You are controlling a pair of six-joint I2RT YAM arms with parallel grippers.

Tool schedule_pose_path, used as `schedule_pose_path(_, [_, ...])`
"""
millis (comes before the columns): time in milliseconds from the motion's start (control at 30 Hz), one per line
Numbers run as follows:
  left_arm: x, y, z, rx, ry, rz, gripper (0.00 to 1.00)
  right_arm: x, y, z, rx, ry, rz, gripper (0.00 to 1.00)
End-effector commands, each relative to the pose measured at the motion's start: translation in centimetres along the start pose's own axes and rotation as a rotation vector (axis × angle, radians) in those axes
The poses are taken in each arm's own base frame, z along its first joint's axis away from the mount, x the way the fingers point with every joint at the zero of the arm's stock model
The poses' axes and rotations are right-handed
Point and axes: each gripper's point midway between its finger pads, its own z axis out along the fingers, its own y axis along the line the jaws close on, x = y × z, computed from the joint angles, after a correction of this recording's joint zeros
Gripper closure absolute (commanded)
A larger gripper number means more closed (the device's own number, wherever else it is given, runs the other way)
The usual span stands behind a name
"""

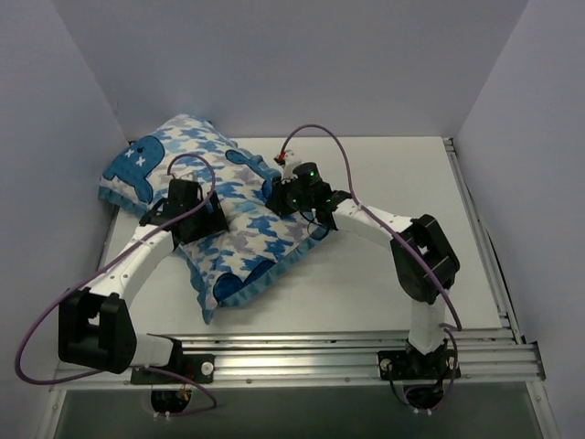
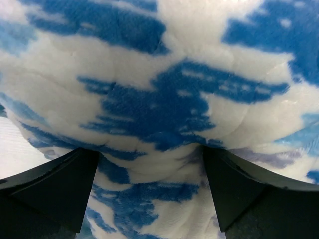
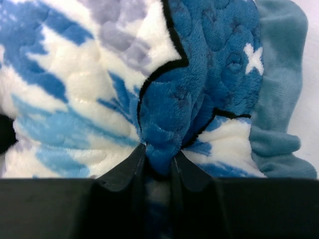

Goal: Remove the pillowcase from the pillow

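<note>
The pillowcase (image 1: 219, 215), houndstooth print with dark blue patches and a teal ruffle, lies diagonally at the table's left with the pillow hidden inside it. My left gripper (image 1: 189, 218) rests on its middle. In the left wrist view the left gripper (image 2: 149, 191) has its jaws wide apart, pressed into the bulging pillowcase (image 2: 159, 89). My right gripper (image 1: 280, 196) is at the case's right edge. In the right wrist view the right gripper (image 3: 159, 167) is shut on a pinched fold of a dark blue patch of the pillowcase (image 3: 199, 74), beside the teal ruffle (image 3: 276, 74).
Grey walls close in the table (image 1: 384, 265) on the left, back and right. A metal rail (image 1: 366, 352) runs along the near edge by the arm bases. Purple cables loop above both arms.
</note>
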Motion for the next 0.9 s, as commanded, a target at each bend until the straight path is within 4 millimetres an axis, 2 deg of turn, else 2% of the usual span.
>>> schedule_pose_path(0, [1.2, -3.2, 0.1, 0.136, 0.006, -0.027, 0.06, 5.4, 2.6, -3.4, -0.063, 0.116, 0.014, 0.95])
schedule_pose_path(33, [2.0, -3.4, -0.1, 0.142, 0.015, -0.021, 0.06, 5.9, 2.7, -4.3, -0.048, 0.12, 0.017, 0.99])
schedule_pose_path(67, [2.8, -4.3, -1.0, 0.174, 0.011, -0.002, 0.06, 5.3, 3.7, -6.0, -0.048, 0.093, 0.013, 1.0])
schedule_pose_path(100, [3.7, -4.7, -1.4, 0.188, 0.016, -0.002, 0.06, 7.7, 3.2, -7.0, -0.02, 0.138, 0.023, 1.0])
schedule_pose_path(133, [5.4, -4.5, -1.5, 0.188, 0.04, 0.011, 0.06, 8.3, 3.1, -7.9, 0.007, 0.138, 0.023, 1.0])
schedule_pose_path(167, [6.7, -5.6, -2.7, 0.228, 0.041, 0.042, 0.06, 7.8, 4.6, -9.5, -0.013, 0.111, 0.011, 1.0])
schedule_pose_path(200, [7.9, -6.0, -3.3, 0.243, 0.061, 0.039, 0.06, 8.7, 5.0, -10.4, -0.01, 0.124, 0.025, 1.0])
schedule_pose_path(233, [9.5, -5.5, -3.4, 0.228, 0.076, 0.05, 0.06, 10.8, 4.9, -11.2, 0.002, 0.157, 0.029, 1.0])
schedule_pose_path(267, [10.2, -5.7, -4.5, 0.252, 0.071, 0.051, 0.06, 10.6, 5.9, -12.6, -0.015, 0.135, 0.03, 1.0])
schedule_pose_path(300, [12.0, -6.5, -5.3, 0.277, 0.093, 0.054, 0.06, 11.9, 7.1, -13.4, -0.029, 0.159, 0.043, 1.0])
schedule_pose_path(333, [13.5, -6.2, -5.6, 0.277, 0.116, 0.056, 0.06, 13.7, 6.9, -14.1, -0.011, 0.185, 0.056, 1.0])
schedule_pose_path(367, [14.2, -6.4, -6.7, 0.304, 0.117, 0.053, 0.06, 13.4, 7.8, -15.3, -0.033, 0.158, 0.067, 1.0])
schedule_pose_path(400, [15.5, -6.9, -7.6, 0.326, 0.137, 0.056, 0.06, 14.3, 8.9, -16.1, -0.048, 0.173, 0.092, 1.0])
schedule_pose_path(433, [16.1, -6.8, -8.2, 0.332, 0.141, 0.06, 0.06, 14.7, 9.2, -16.8, -0.05, 0.17, 0.104, 1.0])
schedule_pose_path(467, [16.5, -6.1, -9.1, 0.326, 0.145, 0.062, 0.06, 14.4, 9.3, -17.8, -0.049, 0.14, 0.113, 0.95])
schedule_pose_path(533, [16.3, -5.6, -10.2, 0.314, 0.127, 0.062, 0.06, 14.5, 9.6, -19.1, -0.051, 0.139, 0.134, 0.83])
schedule_pose_path(567, [15.6, -5.3, -11.4, 0.31, 0.116, 0.063, 0.06, 13.1, 9.8, -20.0, -0.057, 0.092, 0.14, 0.59])
schedule_pose_path(600, [15.0, -5.2, -12.2, 0.308, 0.104, 0.074, 0.06, 12.8, 9.7, -20.5, -0.051, 0.091, 0.135, 0.44])
schedule_pose_path(633, [14.3, -4.1, -12.6, 0.259, 0.086, 0.091, 0.06, 12.0, 9.2, -21.0, -0.04, 0.079, 0.111, 0.27])
schedule_pose_path(667, [12.9, -4.9, -13.4, 0.275, 0.043, 0.087, 0.06, 11.3, 8.9, -21.2, -0.027, 0.071, 0.101, 0.22])
schedule_pose_path(700, [11.3, -5.0, -15.1, 0.266, 0.015, 0.105, 0.06, 9.7, 8.6, -21.8, -0.008, 0.056, 0.094, 0.17])
schedule_pose_path(733, [10.3, -5.1, -15.8, 0.255, -0.008, 0.114, 0.06, 8.8, 8.1, -21.9, 0.004, 0.048, 0.093, 0.14])
schedule_pose_path(767, [9.5, -4.4, -15.9, 0.198, -0.028, 0.134, 0.06, 7.6, 6.2, -21.7, 0.048, 0.034, 0.095, 0.09])
schedule_pose_path(800, [7.9, -4.8, -16.9, 0.201, -0.068, 0.145, 0.06, 6.0, 6.1, -21.9, 0.031, 0.015, 0.101, 0.07])
schedule_pose_path(833, [7.1, -4.7, -17.1, 0.182, -0.092, 0.151, 0.06, 5.1, 5.4, -21.7, 0.038, 0.003, 0.108, 0.06])
schedule_pose_path(867, [6.1, -4.5, -16.6, 0.149, -0.106, 0.145, 0.06, 4.5, 3.5, -21.1, 0.073, 0.005, 0.118, 0.04])
